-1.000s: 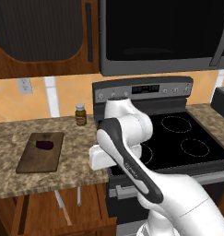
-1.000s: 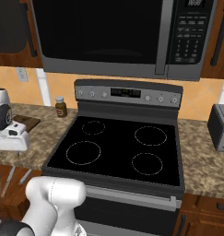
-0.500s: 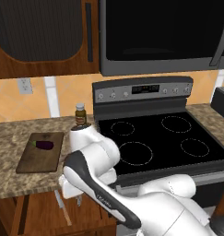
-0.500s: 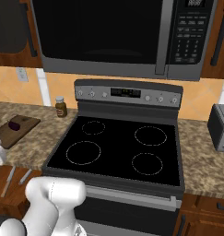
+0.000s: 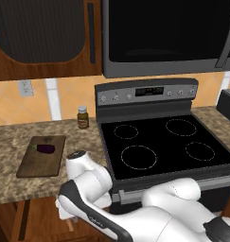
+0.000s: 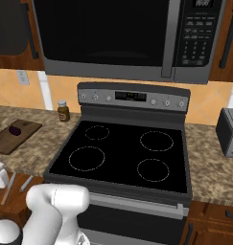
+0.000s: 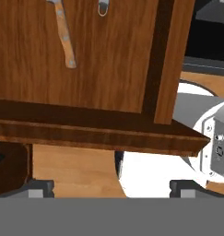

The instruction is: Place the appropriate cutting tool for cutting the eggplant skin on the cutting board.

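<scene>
The brown cutting board [image 5: 37, 159] lies on the counter left of the stove, with the dark-purple eggplant [image 5: 46, 149] on its far part; both also show as the board [image 6: 7, 139] and eggplant [image 6: 15, 129]. Below the counter's front edge a wooden drawer [image 7: 99, 64] stands pulled out. In it lie the short grey cutting tool [image 6: 27, 183] and the longer knife [image 6: 8, 188]. In the hand view the tool's grey end [image 7: 103, 7] and the knife's riveted wooden handle [image 7: 65, 41] lie at the top. My gripper [image 7: 112, 190] hangs open over the drawer's front rim, apart from both utensils.
A black stove [image 6: 122, 158] fills the counter's middle, with a microwave [image 6: 113, 38] above. A small brown spice jar [image 5: 82, 117] stands by the wall behind the board. A toaster [image 6: 229, 131] sits on the counter at the right. My bent arm [image 5: 111, 208] folds low before the stove.
My arm has swung down and left, from counter height beside the board to below the counter's edge by the drawer. Board and eggplant have not moved.
</scene>
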